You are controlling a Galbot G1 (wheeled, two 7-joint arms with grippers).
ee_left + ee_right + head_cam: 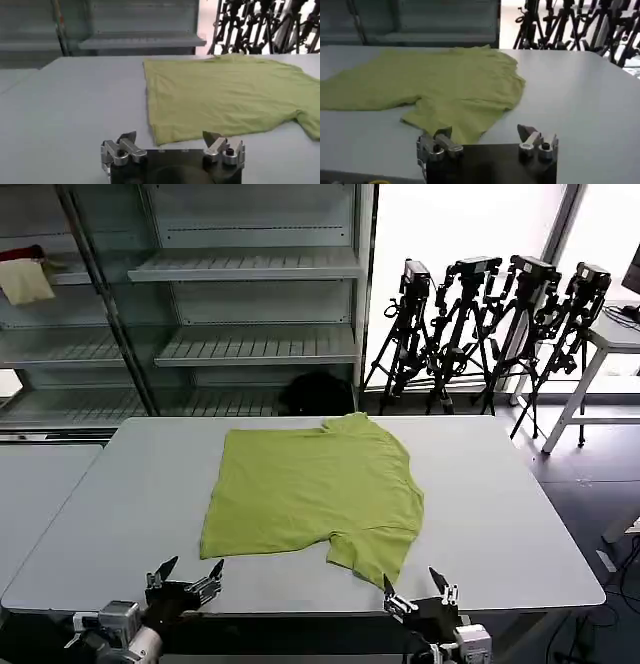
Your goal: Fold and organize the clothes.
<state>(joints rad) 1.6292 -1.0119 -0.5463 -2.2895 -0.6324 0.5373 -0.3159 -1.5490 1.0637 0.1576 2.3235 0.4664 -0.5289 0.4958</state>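
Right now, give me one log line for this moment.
shirt: flat on table, spread out | left gripper: open, near edge, clear of shirt | right gripper: open, by sleeve

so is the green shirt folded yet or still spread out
Still spread out: the T-shirt lies flat on the table, one sleeve showing near the right gripper, the other side a straight edge.
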